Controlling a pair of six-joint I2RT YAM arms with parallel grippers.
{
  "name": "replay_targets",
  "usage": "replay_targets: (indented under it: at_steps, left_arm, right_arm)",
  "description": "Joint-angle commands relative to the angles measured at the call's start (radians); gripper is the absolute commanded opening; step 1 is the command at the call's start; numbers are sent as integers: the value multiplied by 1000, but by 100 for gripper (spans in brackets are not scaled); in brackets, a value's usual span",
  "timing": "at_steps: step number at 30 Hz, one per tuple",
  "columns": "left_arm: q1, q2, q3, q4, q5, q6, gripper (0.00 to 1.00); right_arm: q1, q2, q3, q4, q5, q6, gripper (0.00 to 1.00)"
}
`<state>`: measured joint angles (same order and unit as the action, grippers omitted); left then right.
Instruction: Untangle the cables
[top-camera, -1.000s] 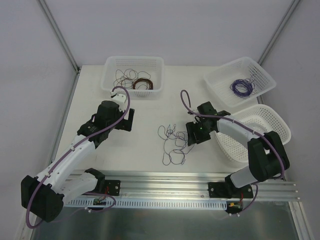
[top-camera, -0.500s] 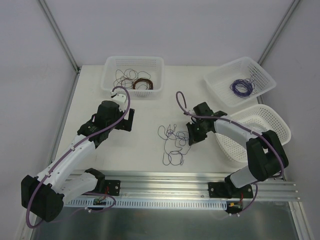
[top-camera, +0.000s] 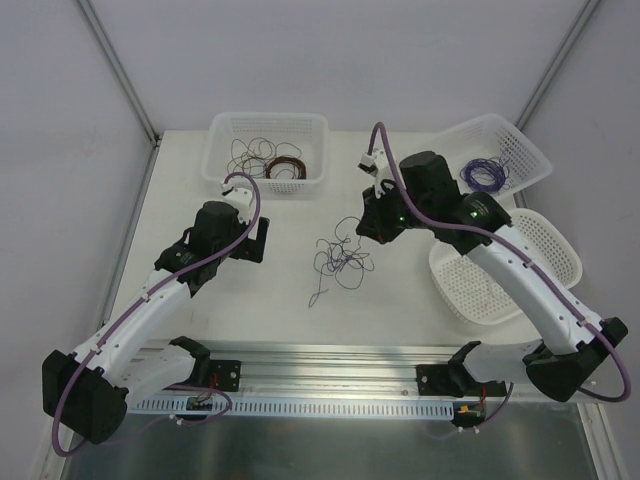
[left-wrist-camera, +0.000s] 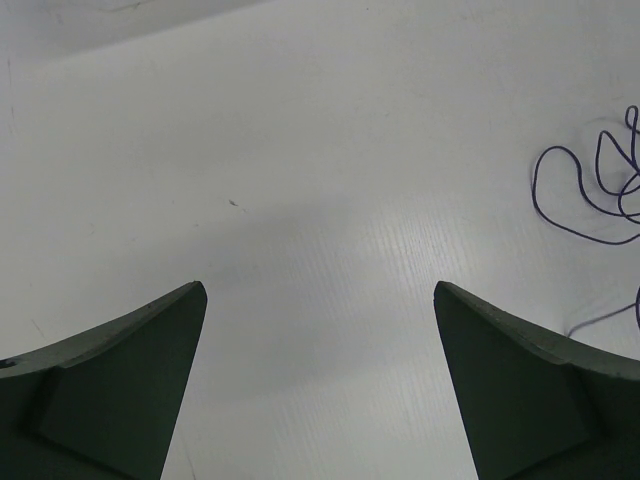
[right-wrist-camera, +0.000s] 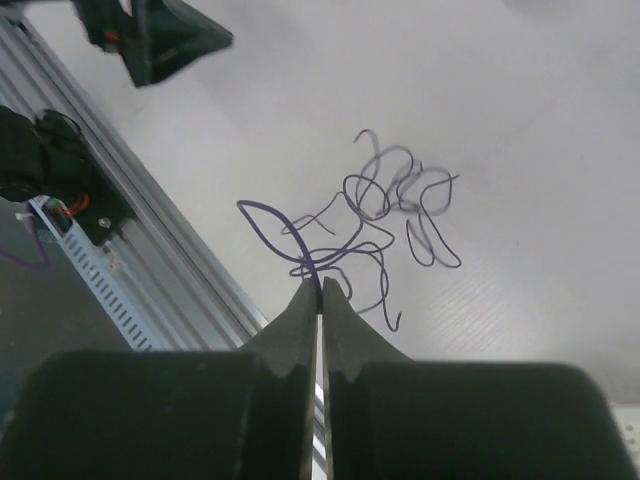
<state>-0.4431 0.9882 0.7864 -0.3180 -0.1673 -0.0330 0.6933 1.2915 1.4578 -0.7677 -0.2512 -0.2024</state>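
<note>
The cables (top-camera: 340, 258) are a loose clump of hair-thin purple and dark wires in the middle of the white table. My right gripper (top-camera: 372, 226) hangs raised over the clump's right side. In the right wrist view the gripper (right-wrist-camera: 321, 285) is shut on one purple strand. From there the cables (right-wrist-camera: 385, 195) trail down to the table. My left gripper (top-camera: 254, 240) stands to the left of the clump and apart from it. It (left-wrist-camera: 318, 296) is open over bare table. Only a few loops of the cables (left-wrist-camera: 600, 190) show at the left wrist view's right edge.
A white basket (top-camera: 268, 118) at the back left holds wire coils. Another basket (top-camera: 450, 134) at the back right holds a purple coil (top-camera: 484, 175). A third basket (top-camera: 556, 236) stands under the right arm. An aluminium rail (top-camera: 350, 360) runs along the near edge.
My right gripper shut on a purple strand, then rose and moved toward the back. The clump was pulled along and drawn tighter, with one tail trailing toward the near edge. The left arm stayed still.
</note>
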Motion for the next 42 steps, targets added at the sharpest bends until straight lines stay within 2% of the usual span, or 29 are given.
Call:
replay_targets:
  at_steps: [1, 5, 9, 11, 14, 15, 16, 21, 24, 26, 29, 30, 33, 35, 36, 38, 39, 40, 41, 42]
  left_arm:
    - [6, -5, 2, 20, -1, 18, 99]
    - [6, -6, 2, 20, -1, 18, 99]
    - [6, -8, 2, 20, 0, 18, 99]
    - [6, -10, 1, 20, 0, 18, 99]
    - [6, -11, 1, 20, 2, 16, 99]
    - [7, -13, 1, 20, 3, 18, 99]
    - [6, -14, 1, 22, 6, 18, 99]
    - [6, -10, 2, 22, 49, 12, 99]
    - [7, -5, 4, 23, 61, 12, 99]
    - [6, -8, 4, 22, 68, 15, 99]
    - [6, -13, 4, 22, 84, 16, 99]
    - [6, -13, 2, 22, 86, 16, 99]
    - [6, -6, 5, 22, 84, 18, 99]
    - [6, -6, 4, 22, 87, 16, 99]
    - [6, -6, 5, 23, 89, 18, 99]
    - [6, -8, 4, 25, 100, 18, 99]
    - [6, -8, 4, 23, 107, 18, 99]
    - [6, -11, 4, 25, 117, 19, 99]
    - [6, -13, 4, 26, 141, 21, 99]
    - [7, -16, 4, 30, 158, 21, 99]
  right_arm:
    - [20, -53, 113, -39, -42, -8, 1]
    - [31, -112, 113, 53, -43, 0, 1]
    - [31, 19, 138, -80, 107, -3, 1]
    - [29, 63, 70, -108, 125, 11, 1]
    - [34, 136, -34, -127, 243, 41, 1]
    - [35, 149, -52, -134, 357, 58, 1]
    - [37, 175, -68, -145, 400, 67, 1]
    - [38, 169, -132, -107, 484, 98, 1]
    - [40, 161, -116, -110, 515, 113, 1]
    - [43, 143, -114, -81, 491, 118, 1]
    - [48, 77, -83, -13, 333, 145, 1]
    - [54, 36, -70, 8, 231, 156, 1]
    - [84, -24, -57, 149, 77, 178, 1]
    - [89, -52, -79, 232, 38, 175, 1]
    - [87, -47, -79, 231, 99, 160, 1]
    - [87, 30, -47, 103, 243, 144, 1]
    - [87, 69, -37, 44, 421, 149, 1]
    - [87, 103, -34, -40, 497, 159, 1]
    - [87, 145, -39, -59, 585, 172, 1]
    - [89, 150, -84, -35, 595, 179, 1]
